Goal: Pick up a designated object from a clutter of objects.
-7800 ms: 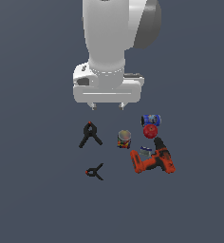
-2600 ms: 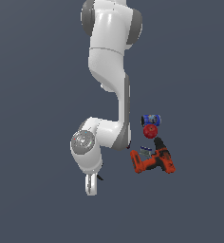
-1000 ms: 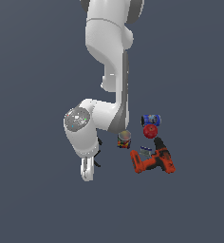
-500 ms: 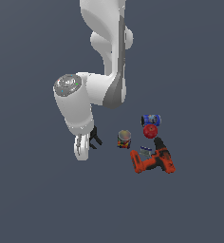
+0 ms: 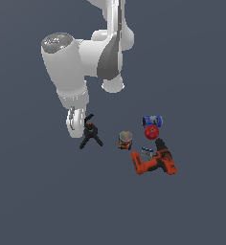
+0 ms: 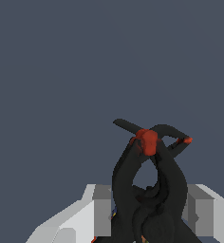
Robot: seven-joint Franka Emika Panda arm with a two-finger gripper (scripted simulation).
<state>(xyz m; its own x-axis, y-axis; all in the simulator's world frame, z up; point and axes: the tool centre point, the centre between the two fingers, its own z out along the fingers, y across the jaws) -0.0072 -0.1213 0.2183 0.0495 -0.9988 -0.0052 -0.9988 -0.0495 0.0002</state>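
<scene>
The wrist view shows the small black spring clamp (image 6: 149,161) with its red-orange pivot dot, held between my gripper's (image 6: 149,213) grey fingers (image 6: 102,211). The clamp's jaws point away from the camera, over bare dark floor. In the exterior view my gripper (image 5: 75,123) hangs in the air at the exterior view's left of the clutter. It sits right beside the larger black clamp (image 5: 92,138), so the held clamp is hard to separate from it there. The gripper is shut on the small clamp.
To the exterior view's right of the larger clamp stand a small can (image 5: 126,140), a blue can (image 5: 152,120), a red ball-like thing (image 5: 152,132), another small can (image 5: 146,152) and the orange-and-black power drill (image 5: 155,163).
My gripper has risen from low in the exterior view to beside the larger clamp, carrying the small clamp. The spot where the small clamp lay is now bare.
</scene>
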